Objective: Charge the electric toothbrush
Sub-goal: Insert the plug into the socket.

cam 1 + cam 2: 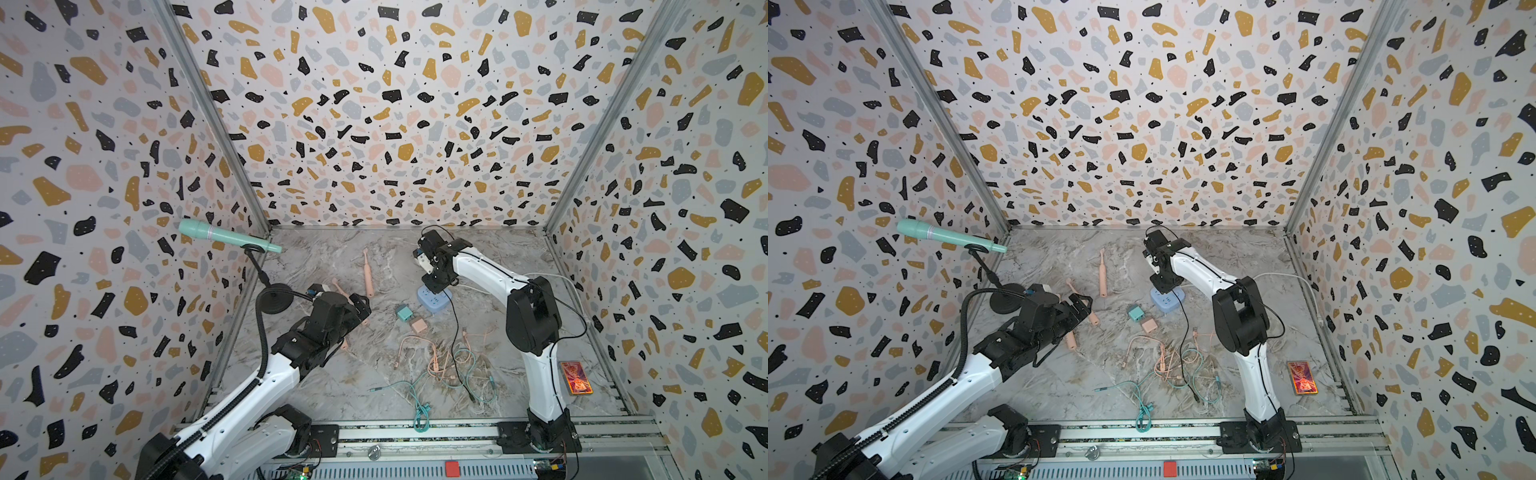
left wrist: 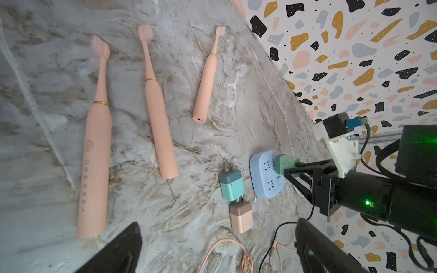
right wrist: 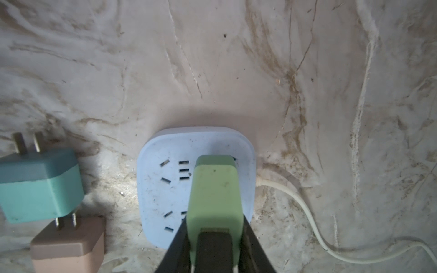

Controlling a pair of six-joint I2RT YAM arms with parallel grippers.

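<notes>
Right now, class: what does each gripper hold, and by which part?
The right gripper clamps the pale green plastic charger block by its sides, at the end away from the blue socket block. The open left gripper holds nothing.

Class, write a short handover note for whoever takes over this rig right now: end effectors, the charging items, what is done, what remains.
Right end effector: shut on the green adapter, at the blue socket block; seating unclear.
Left end effector: open, holding nothing.
Three pink toothbrushes lie on the table; pink cables loose.
Done: adapter at socket. Remaining: seat it, cable a toothbrush.
</notes>
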